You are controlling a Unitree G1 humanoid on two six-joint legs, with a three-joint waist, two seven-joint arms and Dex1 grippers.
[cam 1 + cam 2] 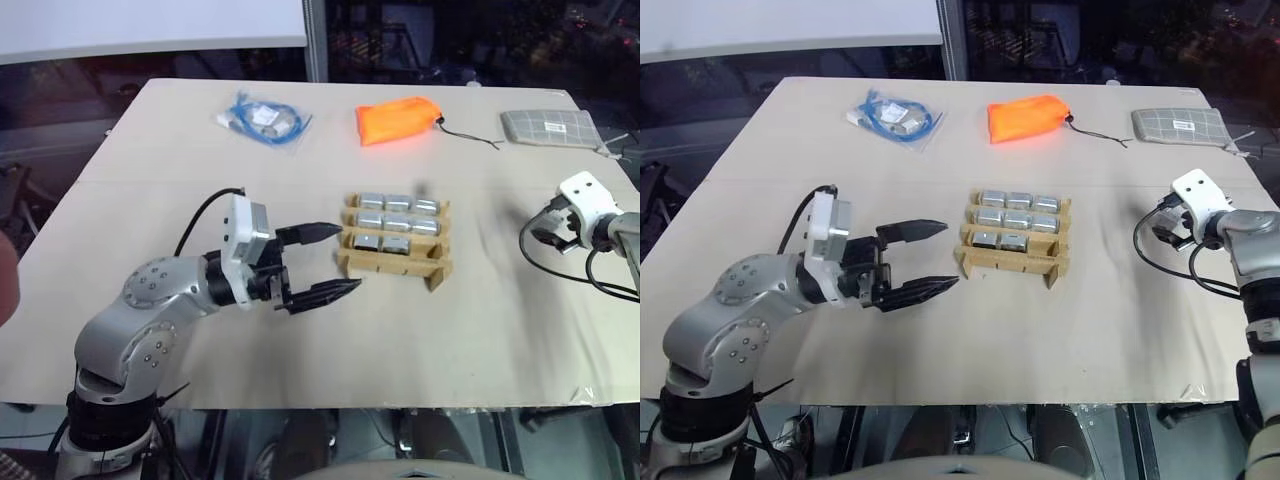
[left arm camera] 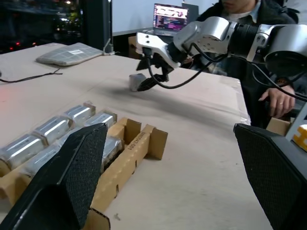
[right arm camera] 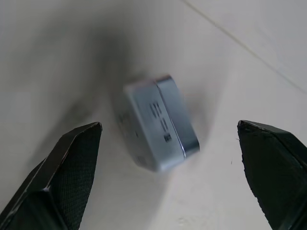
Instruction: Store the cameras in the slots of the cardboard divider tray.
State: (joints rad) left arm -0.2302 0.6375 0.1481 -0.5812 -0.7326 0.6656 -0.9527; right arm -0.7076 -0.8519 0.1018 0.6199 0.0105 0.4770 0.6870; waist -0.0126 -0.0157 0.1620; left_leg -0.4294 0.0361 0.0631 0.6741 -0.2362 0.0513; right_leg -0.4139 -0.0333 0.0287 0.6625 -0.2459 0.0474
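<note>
The cardboard divider tray lies mid-table, and several silver cameras fill its back rows. Its front row of slots holds two more. My left gripper hangs open just left of the tray, pointing at it, with nothing between its fingers. Far to the right, my right gripper is open and tilted down over one loose camera, which lies flat on the table between the two fingers without touching them. The left wrist view shows that same camera under the right gripper.
At the table's far edge lie a bag of blue cable, an orange pouch and a grey mesh pouch. A person's hand rests beyond the right end of the table, and a laptop stands behind.
</note>
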